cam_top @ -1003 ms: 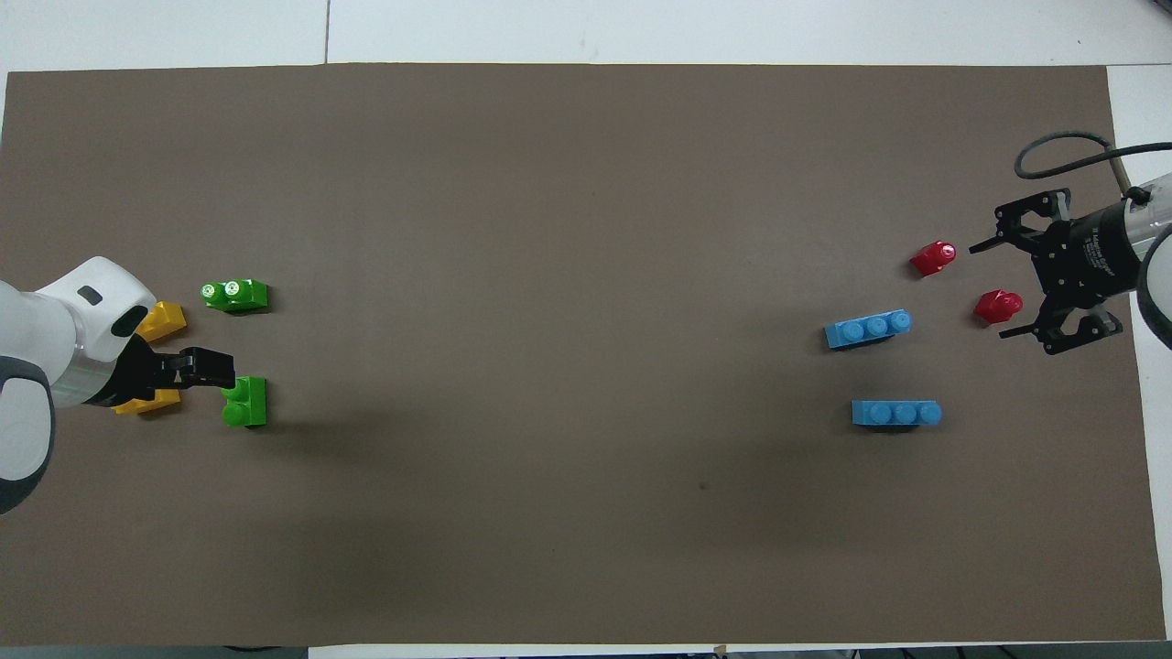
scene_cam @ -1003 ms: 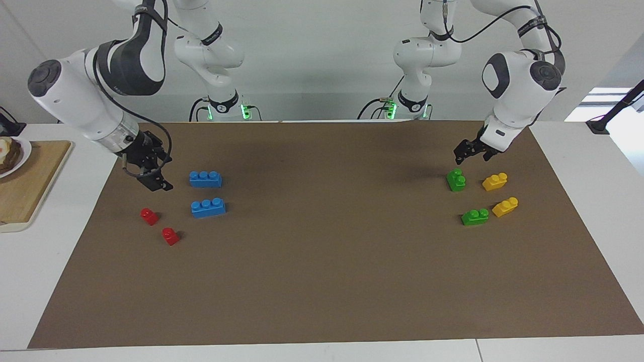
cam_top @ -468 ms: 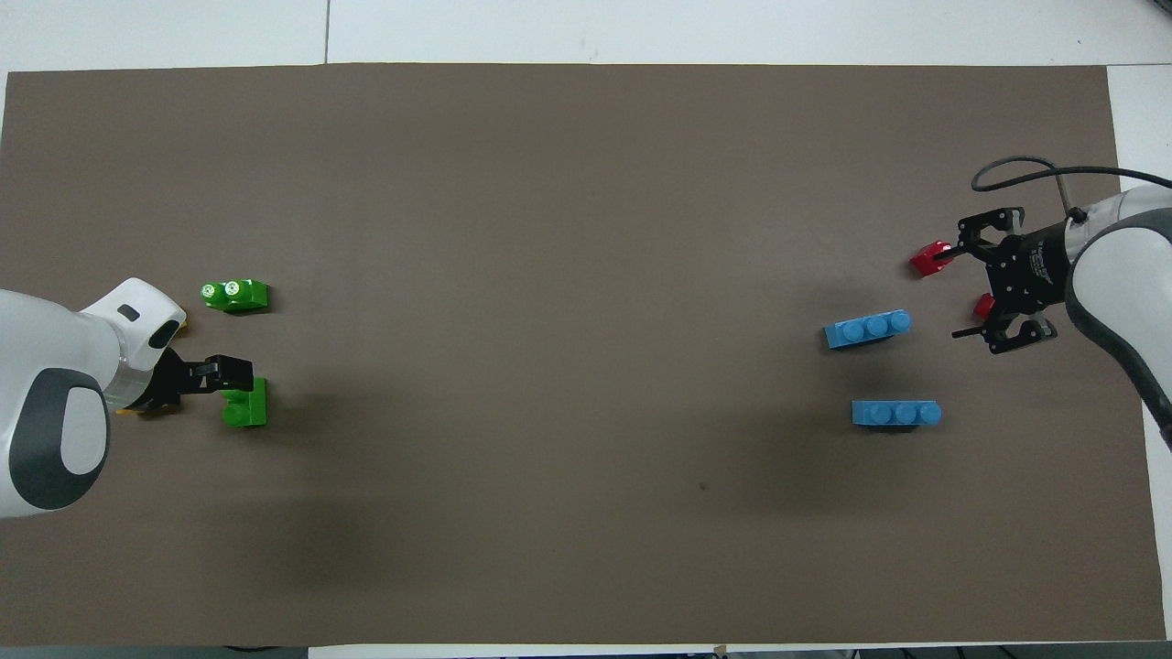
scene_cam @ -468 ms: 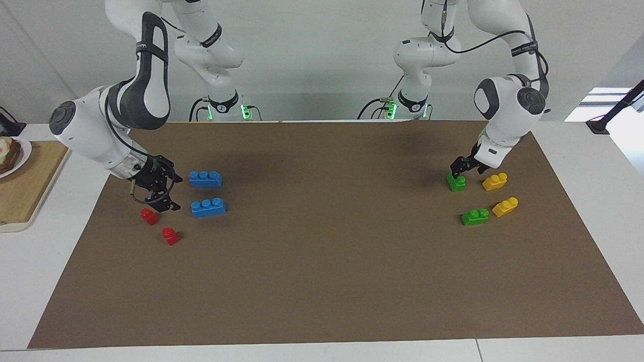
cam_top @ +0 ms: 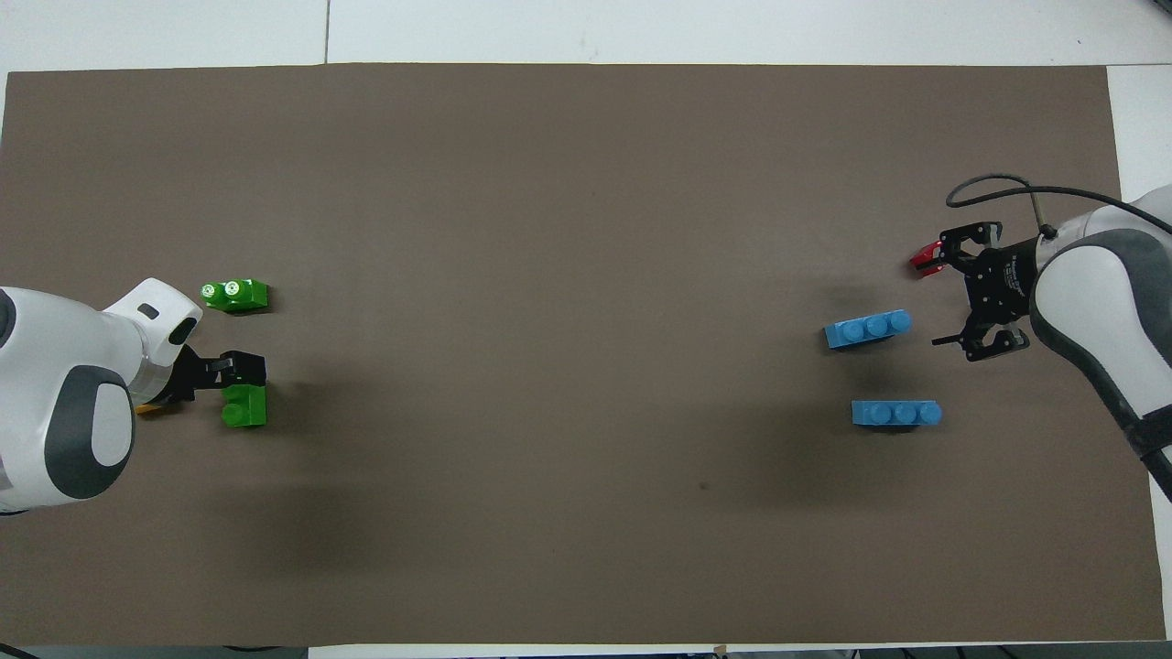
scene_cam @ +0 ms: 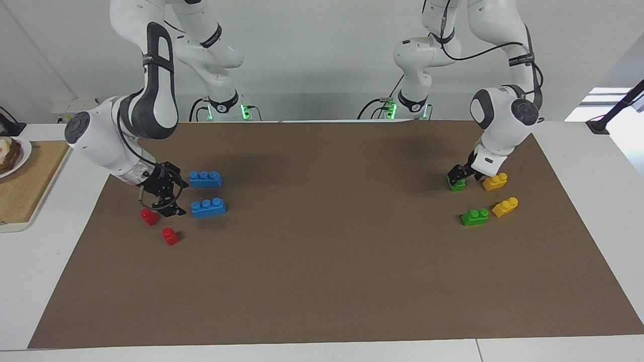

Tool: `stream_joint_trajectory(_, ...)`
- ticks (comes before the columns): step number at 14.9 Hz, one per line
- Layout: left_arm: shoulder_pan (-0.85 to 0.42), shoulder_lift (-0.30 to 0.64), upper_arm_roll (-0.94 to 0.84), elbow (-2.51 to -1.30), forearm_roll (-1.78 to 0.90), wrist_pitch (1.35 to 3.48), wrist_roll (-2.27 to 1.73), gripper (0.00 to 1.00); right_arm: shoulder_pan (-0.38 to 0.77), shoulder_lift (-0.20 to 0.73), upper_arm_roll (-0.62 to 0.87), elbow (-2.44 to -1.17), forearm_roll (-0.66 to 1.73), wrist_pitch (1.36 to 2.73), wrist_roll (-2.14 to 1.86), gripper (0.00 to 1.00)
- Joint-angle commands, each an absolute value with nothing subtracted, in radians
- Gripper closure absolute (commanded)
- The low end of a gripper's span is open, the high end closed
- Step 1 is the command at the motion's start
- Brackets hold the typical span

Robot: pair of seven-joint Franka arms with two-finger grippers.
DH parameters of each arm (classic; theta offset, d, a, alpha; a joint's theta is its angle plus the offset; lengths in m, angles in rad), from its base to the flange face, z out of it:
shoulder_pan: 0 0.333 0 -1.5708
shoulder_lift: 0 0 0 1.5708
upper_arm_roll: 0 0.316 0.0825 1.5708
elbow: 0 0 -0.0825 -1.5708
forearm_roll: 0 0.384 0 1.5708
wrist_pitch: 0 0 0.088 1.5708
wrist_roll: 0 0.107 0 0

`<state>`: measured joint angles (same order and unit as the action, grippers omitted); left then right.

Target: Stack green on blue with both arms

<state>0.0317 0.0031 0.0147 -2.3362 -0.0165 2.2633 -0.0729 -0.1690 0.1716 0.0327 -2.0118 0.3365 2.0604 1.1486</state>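
We see a green brick (scene_cam: 457, 184) with two bumps sitting on the brown mat (scene_cam: 327, 281), toward the left arm's end of the table. The left gripper (scene_cam: 457, 174) is still a little above this brick, and its two fingers are spread apart, not yet around the brick. Just beside this gripper sits a yellow brick (scene_cam: 495, 181). A second green brick (scene_cam: 475, 216) and a second yellow brick (scene_cam: 505, 206) lie near it too, farther from the robots. Well apart from this gripper, toward the right arm's end of the table, are two long blue bricks with three bumps each. The right gripper (scene_cam: 162, 198) hangs low just beside them, and its fingers are spread wide with nothing between them. The first blue brick (scene_cam: 205, 179) lies near this gripper, nearer to the robots than the second blue brick (scene_cam: 208, 207), which is just beside the gripper's tips. A small red brick (scene_cam: 149, 216) sits right by the gripper, and another red brick (scene_cam: 170, 236) lies near it, farther from the robots. A wooden board (scene_cam: 22, 186) rests off the mat, well apart from the right gripper.
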Motion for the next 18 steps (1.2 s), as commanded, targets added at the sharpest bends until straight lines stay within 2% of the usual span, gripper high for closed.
stream_joint_trajectory(1, 0.026, -0.003, 0.012, -2.396, -0.002, 2.336, -0.101, 0.00, -0.170, 0.167, 0.035, -2.063, 0.383, 2.115, 1.104, 0.02)
stream_joint_trajectory(7, 0.021, -0.002, 0.012, -2.404, -0.002, 2.339, -0.092, 0.00, -0.164, 0.158, 0.040, -2.126, 0.385, 2.212, 1.098, 0.02)
stream_joint_trajectory(18, 0.020, 0.000, 0.011, -2.404, -0.002, 2.338, -0.100, 0.00, -0.156, 0.221, 0.040, -2.132, 0.434, 2.238, 0.959, 0.03)
